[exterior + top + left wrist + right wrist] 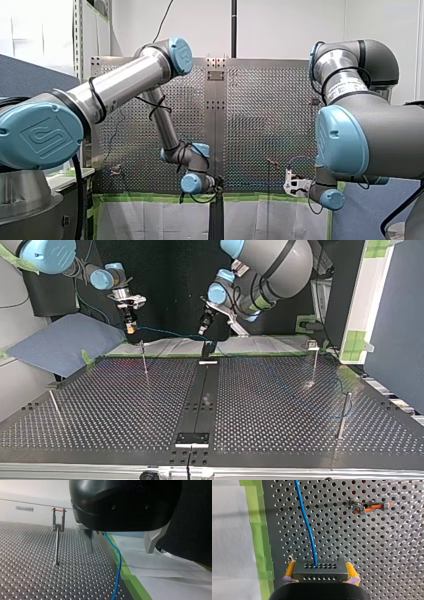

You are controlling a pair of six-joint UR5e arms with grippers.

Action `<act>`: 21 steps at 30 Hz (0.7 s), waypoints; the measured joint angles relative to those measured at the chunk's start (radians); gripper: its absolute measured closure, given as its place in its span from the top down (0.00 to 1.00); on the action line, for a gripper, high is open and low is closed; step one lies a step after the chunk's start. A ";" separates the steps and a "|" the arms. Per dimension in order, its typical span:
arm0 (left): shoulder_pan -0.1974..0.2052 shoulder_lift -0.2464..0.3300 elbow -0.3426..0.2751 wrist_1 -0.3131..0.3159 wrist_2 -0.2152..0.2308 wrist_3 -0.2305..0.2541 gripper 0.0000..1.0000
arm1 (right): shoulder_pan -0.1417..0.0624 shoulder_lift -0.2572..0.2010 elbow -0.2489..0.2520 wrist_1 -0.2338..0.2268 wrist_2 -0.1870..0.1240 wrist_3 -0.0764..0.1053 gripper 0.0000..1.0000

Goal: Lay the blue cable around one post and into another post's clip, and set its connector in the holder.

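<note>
My right gripper (320, 576) has its yellow pads shut on the grey connector block (320, 569). The blue cable (308, 527) runs out of the block over the perforated table, passing beside a clip post (370, 506) with an orange band. In the top view that gripper (130, 328) hangs above the far edge, and the cable (170, 333) stretches across to my left gripper (202, 330). My left gripper (120, 551) is open, its fingers (89, 541) wide apart. The cable (118, 562) hangs down between them, touching neither finger. A black holder (207, 354) stands just below.
Thin posts stand on the table: one near the right gripper (144, 359), one with a clip (314, 357), one at the view's right (343, 415), one at its left (55, 407). A second holder (192, 439) sits at the near edge. Green tape (130, 580) lines the table's border.
</note>
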 joint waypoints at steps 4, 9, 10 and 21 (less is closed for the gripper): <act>-0.008 -0.003 0.007 0.023 0.000 0.005 0.98 | 0.000 0.000 0.000 0.000 0.000 0.000 0.00; -0.012 -0.004 0.008 0.057 0.001 -0.021 0.98 | 0.000 0.000 0.000 0.000 0.000 0.000 0.00; -0.013 -0.004 0.009 0.064 0.001 -0.026 0.98 | 0.000 0.000 0.000 0.000 0.000 0.000 0.00; -0.015 -0.026 0.028 0.093 0.010 -0.092 0.98 | 0.000 0.000 0.000 0.000 0.001 0.000 0.00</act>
